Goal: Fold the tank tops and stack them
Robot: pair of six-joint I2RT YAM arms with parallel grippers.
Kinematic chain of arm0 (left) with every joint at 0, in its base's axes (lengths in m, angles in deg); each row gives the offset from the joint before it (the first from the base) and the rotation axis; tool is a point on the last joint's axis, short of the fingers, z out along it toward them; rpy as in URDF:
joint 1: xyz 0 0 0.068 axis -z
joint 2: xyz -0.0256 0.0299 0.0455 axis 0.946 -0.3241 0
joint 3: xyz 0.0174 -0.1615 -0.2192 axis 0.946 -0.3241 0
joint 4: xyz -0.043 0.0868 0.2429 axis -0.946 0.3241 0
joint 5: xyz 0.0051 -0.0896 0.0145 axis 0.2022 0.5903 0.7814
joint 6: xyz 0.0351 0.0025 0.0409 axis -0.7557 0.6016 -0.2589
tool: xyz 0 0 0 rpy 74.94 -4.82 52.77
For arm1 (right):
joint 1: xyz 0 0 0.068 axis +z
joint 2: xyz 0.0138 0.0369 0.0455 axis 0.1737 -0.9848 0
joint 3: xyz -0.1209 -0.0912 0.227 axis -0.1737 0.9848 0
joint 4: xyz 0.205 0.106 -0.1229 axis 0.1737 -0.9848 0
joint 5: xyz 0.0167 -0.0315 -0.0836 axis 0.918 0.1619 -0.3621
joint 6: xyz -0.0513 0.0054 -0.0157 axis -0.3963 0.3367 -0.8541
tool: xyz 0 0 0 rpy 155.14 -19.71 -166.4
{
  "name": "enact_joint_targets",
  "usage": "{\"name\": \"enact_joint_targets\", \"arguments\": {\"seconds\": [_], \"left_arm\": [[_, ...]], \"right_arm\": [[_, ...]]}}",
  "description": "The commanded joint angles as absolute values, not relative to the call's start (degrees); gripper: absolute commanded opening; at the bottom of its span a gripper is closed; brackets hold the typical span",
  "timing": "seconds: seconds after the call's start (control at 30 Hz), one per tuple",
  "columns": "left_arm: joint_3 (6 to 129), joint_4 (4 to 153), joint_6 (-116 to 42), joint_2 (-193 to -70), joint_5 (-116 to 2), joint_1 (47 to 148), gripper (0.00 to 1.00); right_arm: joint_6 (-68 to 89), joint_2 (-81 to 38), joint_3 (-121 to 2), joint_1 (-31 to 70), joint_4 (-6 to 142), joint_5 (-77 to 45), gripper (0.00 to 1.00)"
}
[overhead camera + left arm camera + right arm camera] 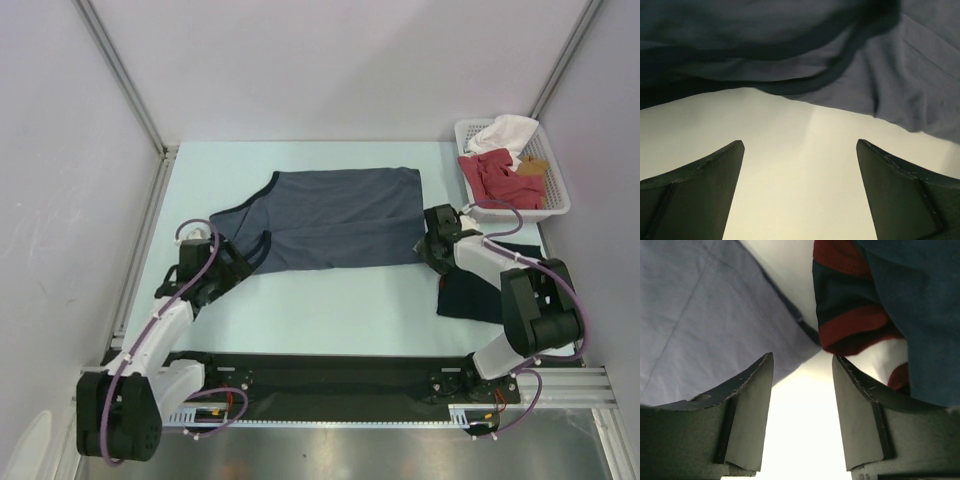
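The slate top (pixel 340 215) lies spread flat across the middle of the table (pixel 330 315), hem to the right, neck and armholes to the left, where a strap edge curls at the near left corner. The left claw (pixel 800 145) sits low at that corner, its fingers spread wide with only bare table between them; the dark-bound cloth edge is just ahead and untouched. The right claw (pixel 802 357) is at the top's right edge by the near corner, its fingers parted and pinching nothing. The slate corner lies just ahead of its left finger. The navy top (pixel 905 300) with its red trim (pixel 852 325) lies ahead of its right finger, a thin strip of table between the two cloths. From above, the navy top lies flat at the near right, partly under the right arm, apart from the slate one. A broad bare band of table runs in front of the slate top toward the arm bases, with narrower bands behind it and to its left up to the walls. The right side is crowded: the basket (pixel 520 213) in the far right corner holds a red garment (pixel 498 180) and a white garment (pixel 510 132), and its near left corner is close to the right claw.
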State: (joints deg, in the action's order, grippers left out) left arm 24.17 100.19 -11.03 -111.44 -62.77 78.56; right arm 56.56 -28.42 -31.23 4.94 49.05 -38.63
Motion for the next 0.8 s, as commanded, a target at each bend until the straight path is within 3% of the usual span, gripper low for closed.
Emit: {"name": "enact_joint_targets", "arguments": {"seconds": [0.0, 0.07, 0.13, 0.27, 0.47, 0.63, 0.77], "left_arm": [[21.2, 95.5, -8.0, -111.0, -55.9, 72.2, 0.99], [19.7, 94.3, -6.8, -110.8, -56.1, 71.4, 0.99], [18.6, 93.9, -5.6, -110.7, -56.8, 71.4, 0.99], [17.9, 93.8, -4.4, -111.2, -57.7, 69.0, 0.97], [17.7, 95.6, -2.4, -111.9, -62.7, 65.8, 0.9], [17.5, 96.6, 3.8, -112.3, -69.5, 62.9, 0.79], [17.3, 96.3, 7.6, -112.2, -73.0, 59.8, 0.78]], "right_arm": [[60.1, -31.1, -32.5, 5.5, 51.9, -40.9, 0.54], [61.6, -33.2, -33.2, 5.8, 51.9, -41.4, 0.5], [62.4, -34.4, -33.8, 6.1, 51.8, -42.4, 0.4], [63.0, -36.4, -34.1, 5.5, 50.6, -43.5, 0.02], [62.5, -35.6, -33.3, 5.4, 51.4, -45.1, 0.0], [62.0, -35.3, -32.5, 5.5, 53.0, -44.7, 0.0], [61.1, -35.0, -32.5, 5.5, 53.3, -44.8, 0.0]]}}
